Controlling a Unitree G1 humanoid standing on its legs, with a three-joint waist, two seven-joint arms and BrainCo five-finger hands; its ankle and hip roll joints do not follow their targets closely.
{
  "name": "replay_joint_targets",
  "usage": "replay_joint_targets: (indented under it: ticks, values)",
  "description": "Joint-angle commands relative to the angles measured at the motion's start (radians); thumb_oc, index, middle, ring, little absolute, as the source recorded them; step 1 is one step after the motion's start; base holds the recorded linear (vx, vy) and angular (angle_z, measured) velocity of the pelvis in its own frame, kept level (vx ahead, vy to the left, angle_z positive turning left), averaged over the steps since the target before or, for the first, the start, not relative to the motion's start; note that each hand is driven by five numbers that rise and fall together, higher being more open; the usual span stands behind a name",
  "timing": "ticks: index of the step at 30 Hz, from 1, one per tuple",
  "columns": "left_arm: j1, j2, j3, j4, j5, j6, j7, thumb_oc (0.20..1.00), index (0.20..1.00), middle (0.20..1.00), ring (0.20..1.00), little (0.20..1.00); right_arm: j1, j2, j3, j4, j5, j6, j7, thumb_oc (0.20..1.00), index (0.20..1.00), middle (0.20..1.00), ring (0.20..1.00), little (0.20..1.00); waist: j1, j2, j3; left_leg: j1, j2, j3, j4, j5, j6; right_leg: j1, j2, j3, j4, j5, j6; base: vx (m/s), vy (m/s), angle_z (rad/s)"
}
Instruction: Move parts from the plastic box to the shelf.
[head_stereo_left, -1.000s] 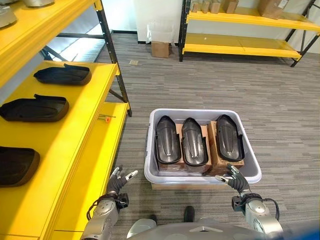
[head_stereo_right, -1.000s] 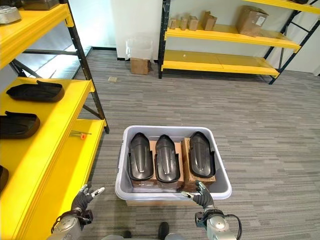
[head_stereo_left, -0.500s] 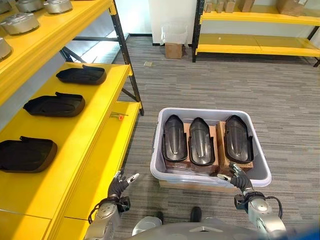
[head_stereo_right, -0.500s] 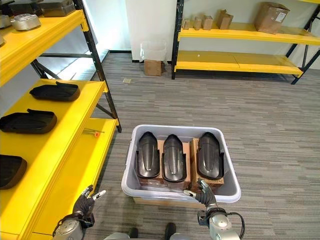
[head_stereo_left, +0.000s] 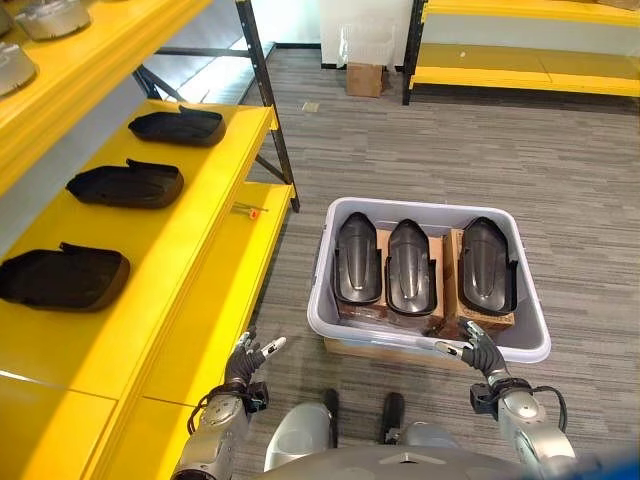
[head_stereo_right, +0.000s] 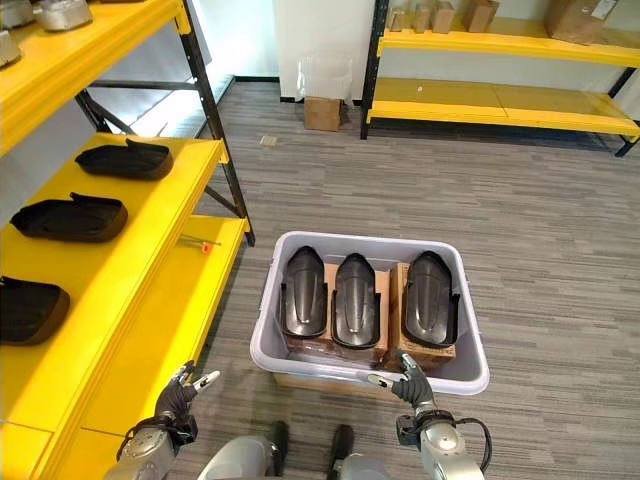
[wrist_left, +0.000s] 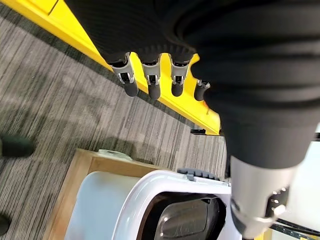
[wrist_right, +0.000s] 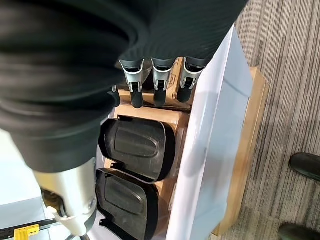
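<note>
1. The yellow shelf (head_stereo_left: 150, 250) runs down the left side of the room, and three dark parts (head_stereo_left: 125, 184) lie on its middle level, well apart from one another.
2. The grey plastic box (head_stereo_left: 430, 345) sits on the carpet (head_stereo_left: 420, 150) to the right of the shelf, on a wooden base (wrist_left: 75, 185) that shows under its near edge.
3. Three more dark parts (head_stereo_left: 410, 268) lie side by side in the box on cardboard cartons (head_stereo_left: 437, 290), so the box is not yet emptied.
4. The right hand (head_stereo_left: 478, 352) hovers at the box's near right rim with its fingers spread and nothing in them.
5. The left hand (head_stereo_left: 246, 360) hangs over the carpet between the shelf and the box, fingers loosely spread, also empty.
6. The risks, as I judge them: the parts are broad and smooth and sit close together, so a one-handed lift could slip or drag a neighbour. The box could also shift on its base if the rim is pushed.
7. Hard to tell: what lies under the cartons, what the small orange thing (head_stereo_left: 252, 212) on the lower shelf is, and the grey items cut off on the top level.
</note>
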Motion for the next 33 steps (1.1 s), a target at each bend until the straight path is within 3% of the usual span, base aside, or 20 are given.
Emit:
replay_joint_targets:
  ticks: [1,5,8,9,10,12,14,17,18,19,21,22,23,24,25,29,33]
  values:
    - [0.009,0.040,0.002,-0.048,0.021,-0.044,-0.010,1.000,1.000,1.000,1.000,1.000,-0.025,-0.012,-0.013,-0.028,-0.031,-0.032,0.015,1.000,1.000,1.000,1.000,1.000,-0.001,-0.013,-0.082,-0.022,0.014,0.038,-0.069,0.091,0.010,0.114,0.016,-0.025,0.015,-0.159,0.076,0.18,0.078,-0.38]
    - [0.005,0.048,0.012,-0.054,0.013,-0.039,0.005,1.000,1.000,1.000,1.000,1.000,-0.032,0.000,-0.005,-0.018,-0.043,-0.025,0.011,1.000,1.000,1.000,1.000,1.000,0.013,-0.011,-0.087,0.008,0.019,0.039,-0.109,0.091,0.027,0.090,-0.008,-0.017,0.101,-0.178,0.088,0.12,0.127,-0.14]
    - [-0.011,0.072,0.022,-0.055,0.014,-0.041,0.012,1.000,1.000,1.000,1.000,1.000,-0.059,0.008,0.000,-0.018,-0.051,-0.030,0.015,1.000,1.000,1.000,1.000,1.000,0.013,-0.003,-0.047,0.000,0.033,0.051,-0.101,0.084,0.051,-0.032,-0.029,-0.022,0.317,-0.188,0.119,-0.04,0.110,-0.22]
    - [-0.012,0.072,0.022,-0.054,0.014,-0.042,0.012,1.000,1.000,1.000,1.000,1.000,-0.060,0.008,0.000,-0.018,-0.051,-0.030,0.015,1.000,1.000,1.000,1.000,1.000,0.014,-0.005,-0.049,-0.004,0.032,0.053,-0.100,0.084,0.052,-0.040,-0.031,-0.020,0.327,-0.192,0.120,-0.09,0.094,-0.31]
    - [-0.029,0.092,0.017,-0.048,0.020,-0.047,0.012,1.000,1.000,1.000,1.000,1.000,-0.070,0.009,0.004,-0.020,-0.049,-0.028,0.015,1.000,1.000,1.000,1.000,1.000,-0.002,0.009,-0.023,-0.010,0.045,0.047,-0.099,0.093,0.057,-0.114,-0.038,0.000,0.448,-0.167,0.156,-0.05,0.071,-0.17]
    - [-0.035,0.099,0.015,-0.046,0.020,-0.047,0.014,1.000,1.000,1.000,1.000,1.000,-0.069,0.013,0.004,-0.016,-0.048,-0.027,0.017,1.000,1.000,1.000,1.000,1.000,-0.005,0.015,-0.023,-0.017,0.047,0.042,-0.101,0.096,0.060,-0.138,-0.056,0.008,0.483,-0.162,0.156,0.01,0.022,0.04]
    - [-0.031,0.104,0.024,-0.050,0.015,-0.051,0.012,1.000,1.000,1.000,1.000,1.000,-0.053,0.020,-0.003,-0.032,-0.054,-0.024,0.024,1.000,1.000,1.000,1.000,1.000,0.001,0.028,-0.038,-0.006,0.070,0.027,-0.128,0.095,0.045,-0.091,-0.158,0.014,0.393,-0.135,0.127,0.11,-0.114,0.13]
    - [-0.029,0.108,0.029,-0.056,0.005,-0.050,0.022,1.000,1.000,1.000,1.000,1.000,-0.043,0.029,-0.011,-0.041,-0.062,-0.019,0.015,1.000,1.000,1.000,1.000,1.000,0.018,0.017,-0.048,-0.003,0.093,0.036,-0.125,0.072,0.024,-0.036,-0.323,-0.021,0.257,0.011,0.161,0.07,-0.192,0.03]
    - [-0.028,0.109,0.029,-0.056,0.005,-0.050,0.022,1.000,1.000,1.000,1.000,1.000,-0.043,0.030,-0.011,-0.041,-0.062,-0.019,0.015,1.000,1.000,1.000,1.000,1.000,0.017,0.016,-0.046,-0.001,0.091,0.035,-0.124,0.070,0.025,-0.028,-0.323,-0.023,0.248,0.016,0.163,0.06,-0.173,-0.14]
    - [-0.025,0.104,0.031,-0.053,0.004,-0.050,0.027,1.000,1.000,1.000,1.000,1.000,-0.044,0.033,-0.009,-0.036,-0.067,-0.015,0.014,1.000,1.000,1.000,1.000,1.000,0.017,0.009,-0.049,0.000,0.096,0.039,-0.122,0.062,0.020,-0.028,-0.350,-0.014,0.204,0.064,0.182,0.05,-0.145,-0.26]
    - [-0.018,0.101,0.035,-0.050,0.003,-0.053,0.030,1.000,1.000,1.000,1.000,1.000,-0.042,0.033,-0.009,-0.038,-0.071,-0.013,0.016,1.000,1.000,1.000,1.000,1.000,0.013,-0.001,-0.050,0.004,0.100,0.047,-0.121,0.058,0.013,-0.042,-0.355,-0.004,0.176,0.093,0.200,0.08,-0.226,-0.34]
    - [-0.001,0.086,0.050,-0.027,0.010,-0.055,0.028,1.000,1.000,1.000,1.000,1.000,-0.040,0.038,-0.002,-0.041,-0.083,-0.011,0.028,1.000,1.000,1.000,1.000,1.000,0.026,-0.035,-0.076,0.023,0.120,0.071,-0.155,0.066,-0.016,-0.008,-0.337,-0.064,0.109,0.071,0.249,0.14,-0.326,-0.20]
    - [-0.002,0.079,0.051,-0.014,0.007,-0.054,0.027,1.000,1.000,1.000,1.000,1.000,-0.040,0.035,-0.004,-0.043,-0.080,-0.010,0.029,1.000,1.000,1.000,1.000,1.000,0.022,-0.041,-0.084,0.026,0.131,0.072,-0.162,0.071,-0.027,-0.005,-0.318,-0.056,0.094,0.055,0.254,0.14,-0.330,-0.08]
    - [-0.002,0.079,0.051,-0.014,0.007,-0.054,0.027,1.000,1.000,1.000,1.000,1.000,-0.040,0.034,-0.004,-0.043,-0.080,-0.010,0.029,1.000,1.000,1.000,1.000,1.000,0.022,-0.040,-0.084,0.027,0.133,0.071,-0.164,0.071,-0.028,-0.004,-0.317,-0.057,0.093,0.055,0.253,0.07,-0.273,-0.02]
    - [-0.006,0.072,0.050,-0.017,-0.008,-0.060,0.030,1.000,1.000,1.000,1.000,1.000,-0.042,0.021,-0.010,-0.054,-0.074,-0.013,0.029,1.000,1.000,1.000,1.000,1.000,0.016,-0.036,-0.084,0.028,0.175,0.075,-0.164,0.084,-0.053,-0.007,-0.283,-0.073,0.090,0.024,0.241,0.05,-0.234,-0.05]
    - [-0.035,0.071,0.013,-0.021,-0.014,-0.057,0.021,1.000,1.000,1.000,1.000,1.000,-0.044,0.009,-0.029,-0.033,-0.053,-0.013,-0.002,1.000,1.000,1.000,1.000,1.000,-0.008,-0.010,-0.089,0.028,0.230,0.071,-0.186,0.112,-0.087,0.034,-0.223,-0.107,0.052,-0.035,0.214,0.06,-0.233,-0.20]
    - [-0.022,0.073,0.011,-0.043,-0.004,-0.059,0.009,1.000,1.000,1.000,1.000,1.000,-0.027,-0.001,-0.038,-0.048,-0.042,-0.020,0.001,1.000,1.000,1.000,1.000,1.000,-0.016,0.005,-0.088,0.026,0.254,0.072,-0.188,0.122,-0.106,0.051,-0.195,-0.116,0.032,-0.056,0.201,0.03,-0.105,0.06]
